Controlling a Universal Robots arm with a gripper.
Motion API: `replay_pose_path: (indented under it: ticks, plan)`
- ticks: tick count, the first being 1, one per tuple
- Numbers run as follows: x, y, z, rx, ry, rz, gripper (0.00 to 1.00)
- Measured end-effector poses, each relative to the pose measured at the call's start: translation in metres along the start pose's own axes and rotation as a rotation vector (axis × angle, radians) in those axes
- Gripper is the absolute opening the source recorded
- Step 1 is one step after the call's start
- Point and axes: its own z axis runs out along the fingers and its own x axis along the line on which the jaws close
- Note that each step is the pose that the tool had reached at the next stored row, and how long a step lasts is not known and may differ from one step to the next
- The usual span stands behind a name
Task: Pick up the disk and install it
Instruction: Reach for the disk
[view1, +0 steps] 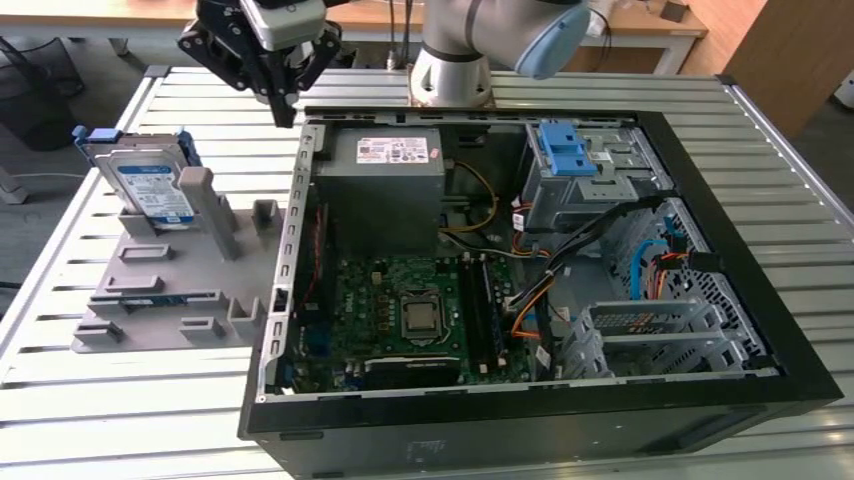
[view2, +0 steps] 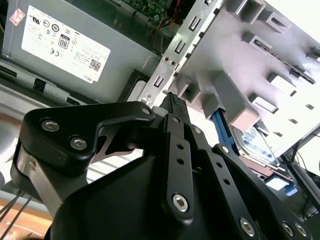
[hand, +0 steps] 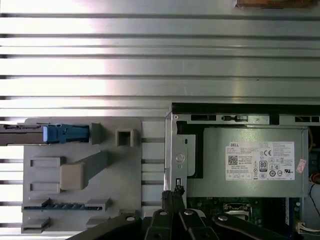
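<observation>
1. You have a slatted metal table (view1: 134, 420) under everything. Its bright ribs also show in the first wrist view (hand: 150, 50).
2. An open black computer case (view1: 534, 430) lies on its side on the table and takes up the exterior view's middle and right.
3. The arm (view1: 461, 40) rises behind the case, at the far edge of the table.
4. A grey holder (view1: 174, 290) with upright posts and slots sits on the table at the exterior view's left, just beside the case. Both wrist views show it too (view2: 240, 75) (hand: 75, 175).
5. A grey power supply box (view1: 387, 190) with a white sticker sits in the case's far corner, on the side nearest the holder. You can see it in both wrist views (view2: 65, 45) (hand: 255, 160).
6. A green circuit board (view1: 400, 310) lies flat in the case, next to that box.
7. The disk (view1: 150, 185) stands on edge in the far end of the holder, outside the case, with blue rails on its sides. The first wrist view shows it edge-on (hand: 30, 135), and the second shows it partly hidden behind a post (view2: 255, 145).
8. Your claw (view1: 284, 118) hangs above the case's far corner by the power supply box, apart from the disk. Its fingers are pressed together with nothing between them, as both wrist views show (view2: 172, 100) (hand: 173, 192).
</observation>
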Motion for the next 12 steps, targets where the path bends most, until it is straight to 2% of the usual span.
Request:
replay_pose_path:
  ticks: [6, 12]
  plan:
    - [0.0112, 0.0047, 0.0003, -0.0001, 0.0, -0.002, 0.11]
    - [0.0129, 0.0055, 0.0003, -0.0001, 0.0001, -0.002, 0.11]
